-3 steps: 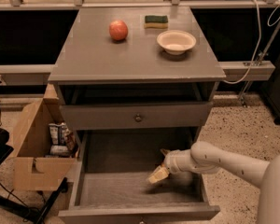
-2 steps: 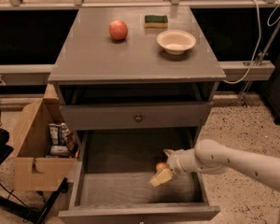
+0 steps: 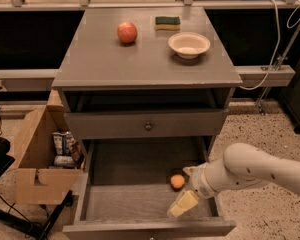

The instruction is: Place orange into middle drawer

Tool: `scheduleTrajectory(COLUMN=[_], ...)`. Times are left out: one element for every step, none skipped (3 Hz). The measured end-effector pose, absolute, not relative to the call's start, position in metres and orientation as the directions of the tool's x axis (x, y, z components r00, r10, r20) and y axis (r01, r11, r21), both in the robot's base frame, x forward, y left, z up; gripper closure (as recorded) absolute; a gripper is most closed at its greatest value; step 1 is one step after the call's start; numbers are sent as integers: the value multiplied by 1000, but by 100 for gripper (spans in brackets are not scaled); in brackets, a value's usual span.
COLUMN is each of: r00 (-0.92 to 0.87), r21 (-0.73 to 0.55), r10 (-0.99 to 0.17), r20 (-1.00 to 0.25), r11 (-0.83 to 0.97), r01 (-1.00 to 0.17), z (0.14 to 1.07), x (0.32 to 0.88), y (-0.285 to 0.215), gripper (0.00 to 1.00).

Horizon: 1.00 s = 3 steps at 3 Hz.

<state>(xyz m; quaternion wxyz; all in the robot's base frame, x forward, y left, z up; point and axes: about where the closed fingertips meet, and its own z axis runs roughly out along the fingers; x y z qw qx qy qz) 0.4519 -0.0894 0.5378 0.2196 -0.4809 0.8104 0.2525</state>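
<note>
The small orange [image 3: 177, 181] lies on the grey wood-grain floor of the pulled-out middle drawer [image 3: 125, 204], towards its right side. My gripper [image 3: 185, 188] reaches into the drawer from the right, right beside the orange. It is open: one pale finger [image 3: 183, 204] is in front of the orange and the other [image 3: 189, 170] is just behind it. The orange rests on the floor between them and is not gripped.
Above the open drawer is a shut drawer front with a dark knob [image 3: 148, 126]. On the cabinet top stand a reddish apple [image 3: 127, 32], a green sponge [image 3: 168, 22] and a white bowl [image 3: 189, 44]. A cardboard box [image 3: 35, 164] with packets stands at the left on the floor.
The orange, earlier partly hidden by the gripper, now shows fully on the drawer floor. The fingers are still wide open and the front finger has come nearer the drawer's front edge.
</note>
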Motion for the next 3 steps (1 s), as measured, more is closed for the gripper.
scheduleTrajectory(r00=[-400, -309, -166], r21=[142, 14, -175], r10=[-712, -718, -766], r20=[-577, -624, -621], r11=[394, 386, 343], r01=[-908, -923, -923], z=[614, 687, 734], x=[433, 443, 451], y=[-106, -122, -133], gripper=[0, 0, 0])
